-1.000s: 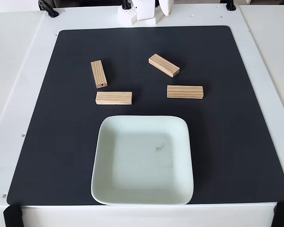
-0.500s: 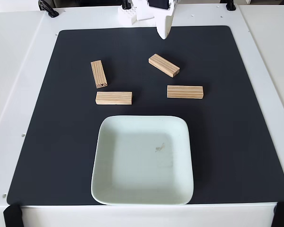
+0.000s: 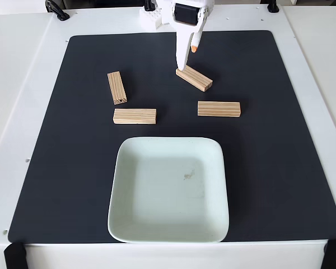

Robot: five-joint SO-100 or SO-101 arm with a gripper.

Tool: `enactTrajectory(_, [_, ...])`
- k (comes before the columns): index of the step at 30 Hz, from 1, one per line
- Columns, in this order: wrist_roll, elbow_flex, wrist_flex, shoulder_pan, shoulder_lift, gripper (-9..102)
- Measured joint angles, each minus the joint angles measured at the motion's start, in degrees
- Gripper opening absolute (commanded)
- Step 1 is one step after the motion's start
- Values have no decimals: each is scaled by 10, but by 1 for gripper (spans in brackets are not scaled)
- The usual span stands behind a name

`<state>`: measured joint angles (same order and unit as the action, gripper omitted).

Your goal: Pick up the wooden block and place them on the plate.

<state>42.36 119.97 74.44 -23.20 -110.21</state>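
Observation:
Several pale wooden blocks lie on the black mat in the fixed view: one upright-lying at the left (image 3: 117, 87), one level below it (image 3: 135, 116), one slanted at centre top (image 3: 194, 78), one level at the right (image 3: 219, 109). The mint-green plate (image 3: 151, 224) sits empty near the front edge, with a dark speck near its centre. My white gripper (image 3: 188, 59) reaches down from the top, open, with nothing between its fingers. Its long white finger (image 3: 181, 56) ends right at the slanted block's left end, and the orange-tipped finger (image 3: 194, 48) hangs shorter beside it.
The black mat (image 3: 280, 168) covers most of the white table (image 3: 17, 84). The arm's base (image 3: 157, 17) stands at the back edge. Black clamps sit at the front corners (image 3: 14, 256) and back edge (image 3: 56, 10).
The gripper has come forward and down from the back edge over the mat, now reaching the slanted block's left end. Blocks and plate have not moved.

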Motion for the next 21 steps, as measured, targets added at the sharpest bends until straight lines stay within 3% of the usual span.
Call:
enactTrajectory(5, [6, 28, -45, 12, 0, 29])
enactTrajectory(21, [116, 30, -48, -27, 55, 29])
